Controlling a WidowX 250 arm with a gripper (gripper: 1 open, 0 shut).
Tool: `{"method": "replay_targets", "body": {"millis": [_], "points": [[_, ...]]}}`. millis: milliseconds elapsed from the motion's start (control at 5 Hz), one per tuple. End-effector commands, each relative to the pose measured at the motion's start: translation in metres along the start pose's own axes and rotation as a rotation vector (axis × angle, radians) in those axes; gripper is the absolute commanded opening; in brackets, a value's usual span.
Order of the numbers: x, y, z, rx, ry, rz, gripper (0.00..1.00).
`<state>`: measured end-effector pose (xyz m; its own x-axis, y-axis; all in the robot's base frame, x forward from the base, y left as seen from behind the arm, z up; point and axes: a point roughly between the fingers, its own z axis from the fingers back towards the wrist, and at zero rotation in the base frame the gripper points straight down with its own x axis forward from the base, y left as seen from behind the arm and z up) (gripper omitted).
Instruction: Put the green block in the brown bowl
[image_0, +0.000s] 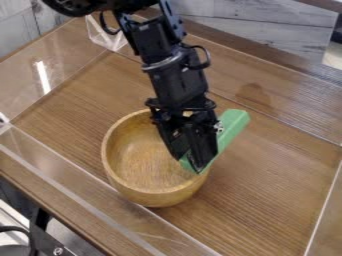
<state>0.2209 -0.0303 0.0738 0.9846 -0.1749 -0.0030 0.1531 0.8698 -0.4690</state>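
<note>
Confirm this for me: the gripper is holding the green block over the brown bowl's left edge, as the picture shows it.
Wrong edge: the camera view shows the gripper holding the green block over the brown bowl's right edge in the picture.

The black robot arm (163, 65) is running out past the top edge, its upper end getting cut off. Its gripper (198, 150) is hiding the middle of the green block (233, 128) and part of the wooden bowl's (118, 160) rim. From here I'm making out the fingertips, dark against green. A black cable (16, 230) is leaving at the left edge.
</note>
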Motion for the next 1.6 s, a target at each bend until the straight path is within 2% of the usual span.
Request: {"method": "replay_targets", "body": {"millis": [0,800,1400], "points": [[0.0111,-0.0001,0.0122,0.008,-0.049,-0.017,0.0],[0.0138,-0.001,0.0122,-0.014,-0.053,-0.023,0.0],[0.0145,0.0022,0.0095,-0.026,-0.037,-0.015,0.0]]}}
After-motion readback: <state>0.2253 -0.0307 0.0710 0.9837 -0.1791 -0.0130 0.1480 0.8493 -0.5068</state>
